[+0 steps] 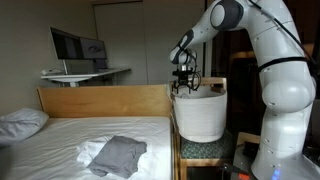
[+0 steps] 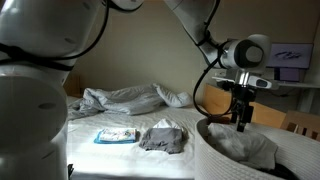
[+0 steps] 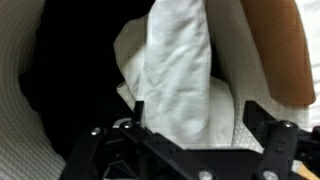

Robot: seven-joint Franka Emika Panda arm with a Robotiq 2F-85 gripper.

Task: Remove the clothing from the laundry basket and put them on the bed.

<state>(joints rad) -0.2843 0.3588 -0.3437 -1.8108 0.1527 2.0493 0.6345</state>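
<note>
Gripper [image 3: 194,114]: two dark fingers [image 3: 138,112] are held apart, with a soft, creased white cloth [image 3: 180,70] flanked between them. Directly beneath, one round white laundry basket [image 1: 203,120] with a textured wall is noted, its rim open above; crumpled clothing [image 2: 252,148] is heaped inside. Farther off, one limp grey garment [image 1: 120,155] is spread on the bed [image 1: 60,135], with a white cloth against it.

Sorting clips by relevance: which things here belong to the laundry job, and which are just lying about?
Job: gripper, basket, white cloth in it, grey garment, bed.
Lying about: pillow, monitor, desk.
</note>
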